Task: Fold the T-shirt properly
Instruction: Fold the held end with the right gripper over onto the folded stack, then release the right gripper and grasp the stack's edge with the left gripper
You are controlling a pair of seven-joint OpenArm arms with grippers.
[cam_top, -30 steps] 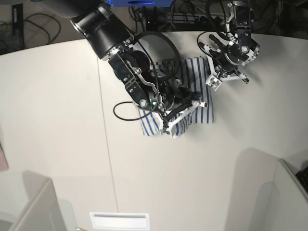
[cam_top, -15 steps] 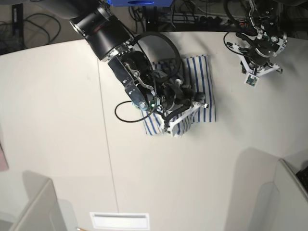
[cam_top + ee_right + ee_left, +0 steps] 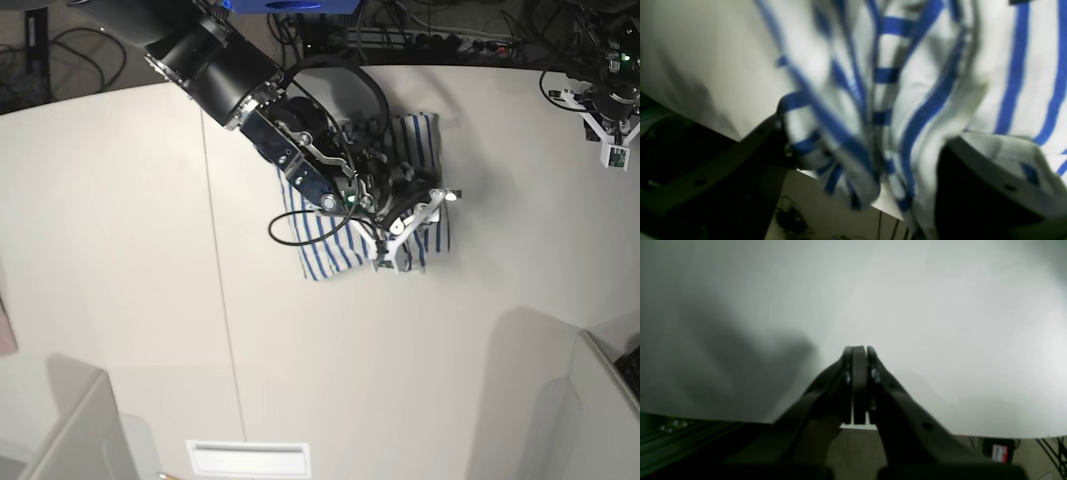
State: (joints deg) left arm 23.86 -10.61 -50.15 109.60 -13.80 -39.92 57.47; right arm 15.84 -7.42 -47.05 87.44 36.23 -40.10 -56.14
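A: Where was the T-shirt [image 3: 325, 235] when we looked?

B: It lay as a compact striped bundle toward the far middle of the table [image 3: 120, 250], already folded down small. Our right gripper [image 3: 412, 224] sat over its near right corner, and in the right wrist view a bunched flap of the striped cloth [image 3: 873, 110] hung between the 2 dark fingers [image 3: 977, 173].

A: Were we holding it?

B: The jaws stood apart, with cloth draped between them and lying against both. We judged it a release rather than a grip.

A: And the left gripper [image 3: 858, 383]?

B: Pressed fully together, holding nothing, over bare table at the far right corner, well apart from the shirt.

A: So how did we think the step should be done well?

B: We judged the flap ought to drop flat before lifting: open wide enough that no fabric snagged on a finger, then rise straight up, not sideways, or the corner would drag and the fold would spill.
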